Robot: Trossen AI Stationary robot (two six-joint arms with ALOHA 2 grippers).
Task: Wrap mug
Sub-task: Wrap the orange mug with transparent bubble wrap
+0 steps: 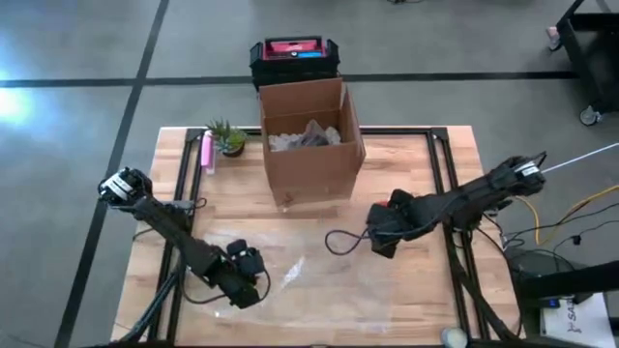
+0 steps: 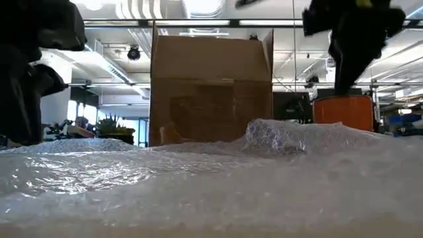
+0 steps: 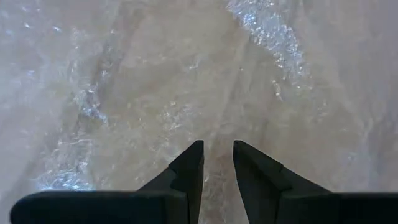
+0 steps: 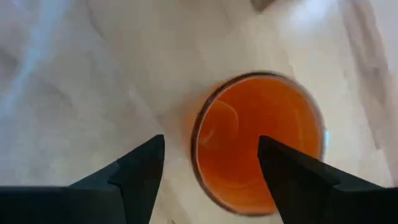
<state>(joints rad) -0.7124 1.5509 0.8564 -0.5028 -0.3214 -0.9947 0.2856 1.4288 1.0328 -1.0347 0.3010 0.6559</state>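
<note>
Right gripper (image 4: 211, 165) points down over the orange mug (image 4: 258, 140). Fingers spread wide: one tip sits outside the rim, the other over the mug's open mouth, so the rim wall lies between them. Contact with the wall cannot be told. Low view shows the mug (image 2: 342, 111) upright on the table just below this gripper, past the far edge of the bubble wrap (image 2: 198, 178).

Left gripper (image 3: 217, 163) hangs low over the bubble wrap (image 3: 186, 81), fingers a narrow gap apart, nothing between them. Wrinkled clear film fills everything ahead of its tips. In the high view the left gripper (image 1: 247, 263) is at the near-left part of the sheet (image 1: 319, 275); the right gripper (image 1: 379, 235) is at the sheet's right side, well apart from the left.

Surface: light wooden table (image 1: 406, 164) with a dark metal frame. Bubble wrap lies spread and rumpled across the near half. Beyond both grippers stands an open cardboard box (image 1: 308, 140) with crumpled packing inside. Left of the box, a small potted plant (image 1: 228, 138) and a pink cylinder (image 1: 206, 152) lying beside it. A black and red case (image 1: 293, 58) sits on the floor behind the box.

Room: grey floor with dark tape lines; low view shows ceiling lights, ducts and glass partitions beyond the table.
</note>
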